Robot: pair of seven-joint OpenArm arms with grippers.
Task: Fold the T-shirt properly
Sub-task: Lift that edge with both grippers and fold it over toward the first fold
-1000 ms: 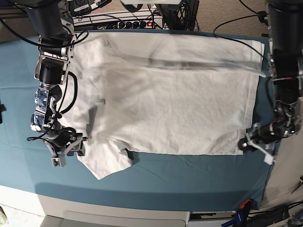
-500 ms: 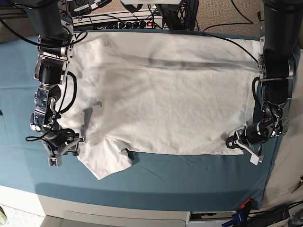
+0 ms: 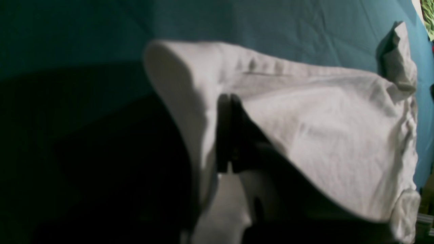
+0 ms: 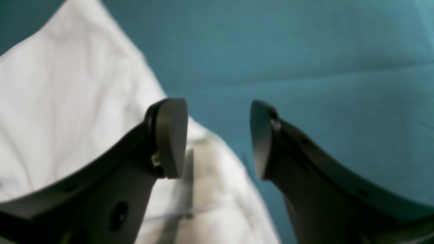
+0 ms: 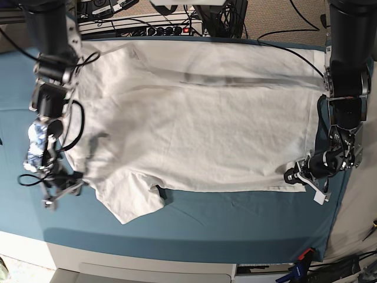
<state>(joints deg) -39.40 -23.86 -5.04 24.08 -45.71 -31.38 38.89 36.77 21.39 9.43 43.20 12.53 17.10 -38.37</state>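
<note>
T-shirt [image 5: 200,124] lies spread flat across the teal cloth [image 5: 235,224] covering the bench, reaching toward the back edge, one sleeve [image 5: 129,203] pointing to the front edge.

Left gripper [image 5: 294,177] sits at the shirt's bottom hem. In the left wrist view its fingers [image 3: 225,132] are pressed together with white fabric [image 3: 322,135] pinched and draped over them.

Right gripper [image 4: 218,139] hangs by the sleeve side, jaws spread wide with nothing between them. One fingertip [image 4: 171,135] is over the shirt's edge, the other over bare cloth.
</note>
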